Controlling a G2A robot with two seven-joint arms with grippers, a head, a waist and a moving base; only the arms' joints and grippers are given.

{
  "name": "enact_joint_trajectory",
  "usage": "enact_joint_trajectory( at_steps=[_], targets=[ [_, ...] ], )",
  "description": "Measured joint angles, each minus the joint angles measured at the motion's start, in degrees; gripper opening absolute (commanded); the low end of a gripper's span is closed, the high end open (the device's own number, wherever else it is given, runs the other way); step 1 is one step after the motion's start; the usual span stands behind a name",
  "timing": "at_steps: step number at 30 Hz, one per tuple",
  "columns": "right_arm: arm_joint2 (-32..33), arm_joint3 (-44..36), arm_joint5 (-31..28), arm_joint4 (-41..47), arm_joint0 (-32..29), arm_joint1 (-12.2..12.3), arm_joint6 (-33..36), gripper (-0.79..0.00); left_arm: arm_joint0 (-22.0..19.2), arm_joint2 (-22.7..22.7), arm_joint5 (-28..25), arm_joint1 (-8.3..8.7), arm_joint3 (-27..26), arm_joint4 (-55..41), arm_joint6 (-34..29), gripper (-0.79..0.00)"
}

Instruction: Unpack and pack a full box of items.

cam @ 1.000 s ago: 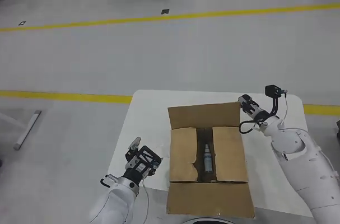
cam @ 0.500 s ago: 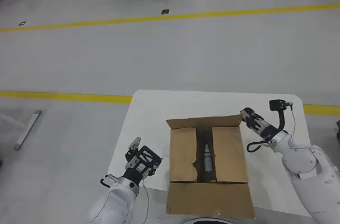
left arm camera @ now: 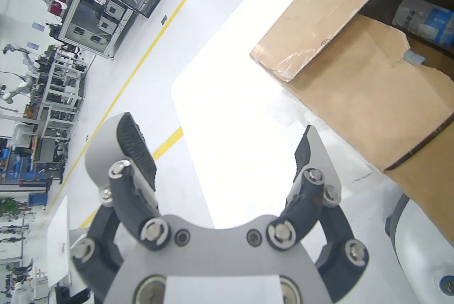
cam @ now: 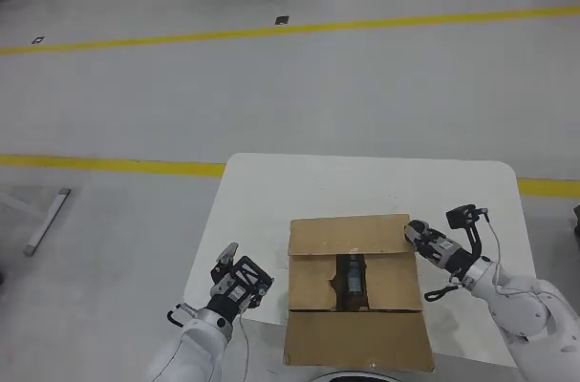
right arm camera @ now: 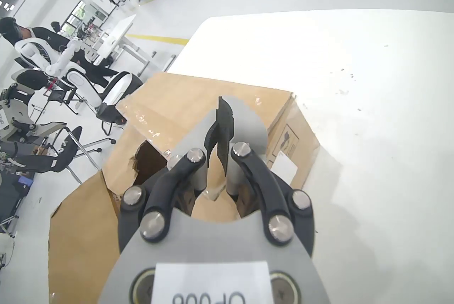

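1. On the white rounded table (cam: 270,191), in the top view, a brown cardboard box (cam: 361,339) is seen near the robot's edge.
   - Its two side flaps are folded inward, and a dark gap is left between them that runs toward and away from the robot.
   - The far flap (cam: 347,234) is laid flat across them, and the near flap is turned outward.
   - A slim grey bottle (cam: 353,277) is lying inside with its long axis along the gap; its cap end cannot be told.
   - The left gripper (cam: 244,264) is held over the table beside the box's left wall, apart from it.
   - The right gripper (cam: 411,229) is placed at the far flap's right end.

2. In the left wrist view, the left gripper (left arm camera: 216,128) is shown with its ribbed fingers spread wide and nothing between them. The box (left arm camera: 354,99) is seen by its corner, with a blue-labelled bottle (left arm camera: 422,18) inside the opening, a label not made out from above.

3. In the right wrist view, the right gripper (right arm camera: 227,114) is shown with its fingers pressed together, above the folded flap of the box (right arm camera: 177,99). The box's outer side panel, with a white label (right arm camera: 283,167) on it, is also revealed.
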Motion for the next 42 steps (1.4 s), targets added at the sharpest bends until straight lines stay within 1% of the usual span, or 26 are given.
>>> enact_joint_trajectory(
  at_steps=[5, 8, 12, 15, 19, 26, 30, 35, 42],
  targets=[
    [-0.9, -0.3, 0.1, -0.2, -0.4, 0.0, -0.6, -0.785, 2.1, -3.2, -7.2, 1.14, -0.4, 2.1, 3.6, 0.000],
    [-1.5, 0.0, 0.2, -0.1, -0.4, 0.0, -1.1, -0.785, 3.0, -4.8, -9.5, 1.83, 0.3, 4.5, 6.4, 0.000],
    [-2.1, 0.5, 0.2, 0.2, -0.2, 0.0, -1.5, -0.785, 3.7, -5.5, -11.7, 2.87, 1.7, 10.1, 10.9, 0.000],
    [-2.4, 0.8, 0.2, 0.8, -0.2, 0.0, -2.2, -0.785, 4.0, -5.0, -12.4, 3.58, 3.7, 14.5, 13.6, 0.000],
    [-2.9, 1.5, 0.1, 1.3, -0.3, 0.0, -2.6, -0.785, 3.9, -4.4, -13.3, 4.04, 5.7, 14.3, 16.4, 0.000],
    [-4.1, 2.5, -0.1, 2.2, -0.1, 0.0, -3.1, -0.785, 1.5, -3.3, -20.4, 5.42, 6.5, 14.8, 22.3, 0.000],
    [-4.5, 2.9, -0.1, 2.8, 0.1, 0.0, -3.3, -0.785, 0.3, -2.2, -22.6, 6.37, 6.9, 16.9, 25.7, 0.000],
    [-5.0, 3.0, 0.0, 3.2, 0.3, 0.0, -3.4, -0.785, -0.4, -0.9, -23.3, 7.59, 8.0, 19.6, 29.3, 0.000],
    [-5.0, 3.3, -0.4, 3.4, 0.4, 0.2, -3.0, -0.785, -0.4, 0.5, -23.1, 8.44, 8.0, 19.8, 28.9, 0.000]
  ],
)
